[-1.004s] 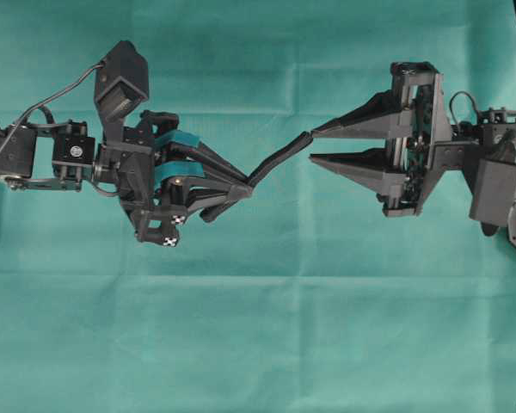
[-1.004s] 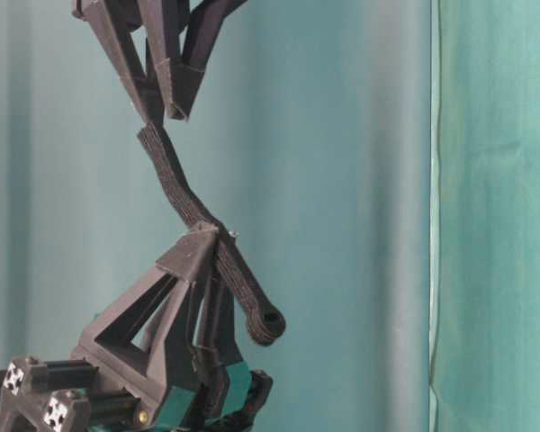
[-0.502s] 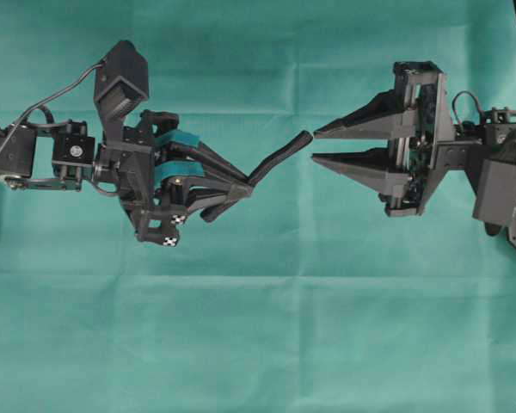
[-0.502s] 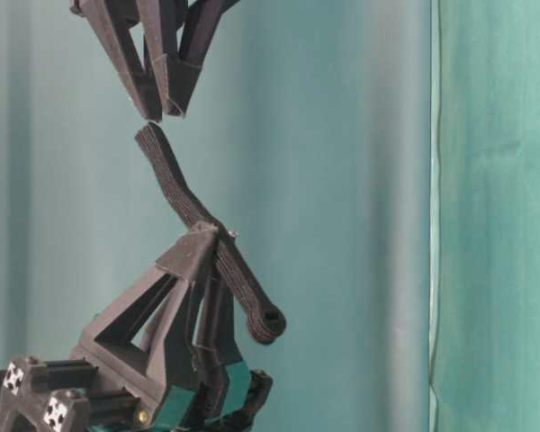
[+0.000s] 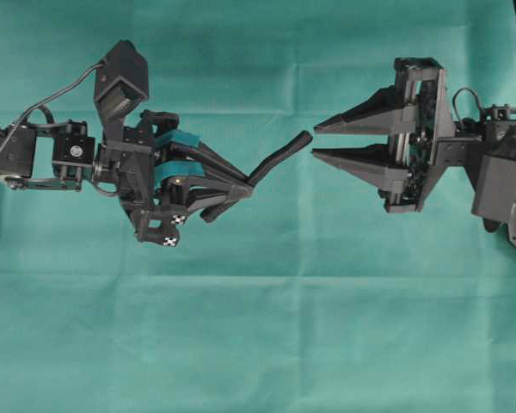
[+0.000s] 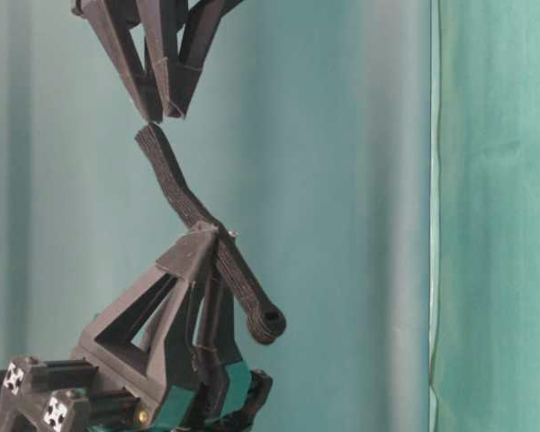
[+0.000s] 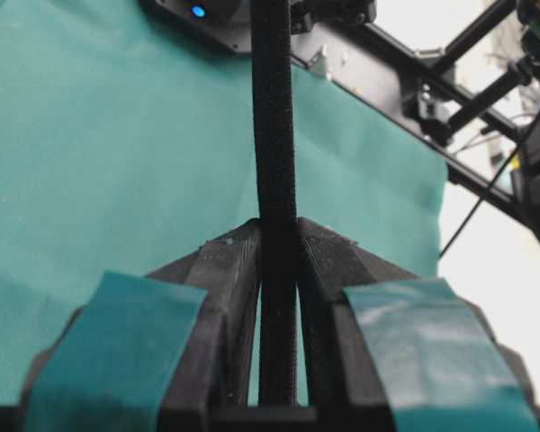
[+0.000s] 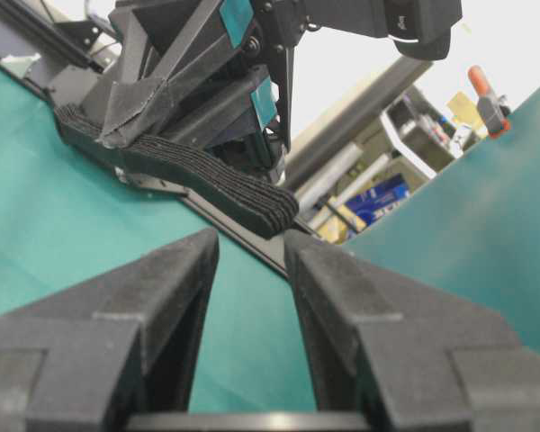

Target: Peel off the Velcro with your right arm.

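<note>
Overhead view shows two black robot arms facing each other above a wrinkled teal cloth [image 5: 258, 344] that covers the table. From the left of that view, the left gripper with teal-taped fingers [image 5: 239, 191] pinches the Velcro, a thin, flexible black fabric strip [image 5: 281, 157], which slants up and to the right from the fingertips, its free end pointing toward the other arm. The left wrist camera confirms the grip: the strip [image 7: 274, 135] runs straight between the two taped fingers [image 7: 117, 337], which press on it from both sides, leaving only the strip's thickness between them.

From the right comes the right gripper with plain black pointed fingers [image 5: 315, 140]. Its fingers are parted by a narrow gap and nothing sits between them. Its tips lie just beside the strip's free end, a sliver of cloth showing between. In the right wrist view the strip's layered free end [image 8: 252, 202] hangs just beyond the two bare fingers [image 8: 153, 288], apart from them.

At table level, the strip's [image 6: 175, 184] rounded end [image 6: 268, 322] pokes out beyond the left gripper [image 6: 207, 238], while the right gripper [image 6: 162, 112] hovers close to its other end
</note>
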Available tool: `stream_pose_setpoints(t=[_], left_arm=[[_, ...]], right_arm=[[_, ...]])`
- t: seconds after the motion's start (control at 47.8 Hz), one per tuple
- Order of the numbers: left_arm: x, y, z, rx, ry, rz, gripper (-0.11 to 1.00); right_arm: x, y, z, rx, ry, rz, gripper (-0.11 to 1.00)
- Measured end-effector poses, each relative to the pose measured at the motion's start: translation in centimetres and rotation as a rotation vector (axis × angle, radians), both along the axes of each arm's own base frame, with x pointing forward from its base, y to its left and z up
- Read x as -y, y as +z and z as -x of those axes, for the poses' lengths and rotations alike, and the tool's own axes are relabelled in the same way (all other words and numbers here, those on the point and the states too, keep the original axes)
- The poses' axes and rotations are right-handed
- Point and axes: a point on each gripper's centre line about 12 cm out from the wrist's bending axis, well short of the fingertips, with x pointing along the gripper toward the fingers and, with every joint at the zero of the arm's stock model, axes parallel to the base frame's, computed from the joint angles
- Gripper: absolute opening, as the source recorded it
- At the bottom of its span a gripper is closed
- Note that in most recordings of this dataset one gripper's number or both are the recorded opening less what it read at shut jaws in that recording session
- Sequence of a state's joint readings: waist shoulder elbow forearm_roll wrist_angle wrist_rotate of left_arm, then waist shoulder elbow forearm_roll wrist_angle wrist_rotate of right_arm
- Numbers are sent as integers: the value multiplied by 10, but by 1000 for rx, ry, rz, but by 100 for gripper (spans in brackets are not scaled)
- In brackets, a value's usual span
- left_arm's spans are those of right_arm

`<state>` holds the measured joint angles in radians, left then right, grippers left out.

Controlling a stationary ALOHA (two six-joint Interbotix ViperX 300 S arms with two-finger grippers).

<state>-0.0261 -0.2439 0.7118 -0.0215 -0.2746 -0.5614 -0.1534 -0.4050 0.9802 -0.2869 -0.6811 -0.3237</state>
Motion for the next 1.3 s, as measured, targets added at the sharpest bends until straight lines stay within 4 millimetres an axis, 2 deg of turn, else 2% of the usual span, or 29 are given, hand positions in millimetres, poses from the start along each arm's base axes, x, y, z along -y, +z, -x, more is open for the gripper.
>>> stream_pose_setpoints(t=[1.296], left_arm=[[-5, -2, 1, -5, 13, 1, 10]], right_arm=[[0, -2, -5, 4, 6, 0, 6]])
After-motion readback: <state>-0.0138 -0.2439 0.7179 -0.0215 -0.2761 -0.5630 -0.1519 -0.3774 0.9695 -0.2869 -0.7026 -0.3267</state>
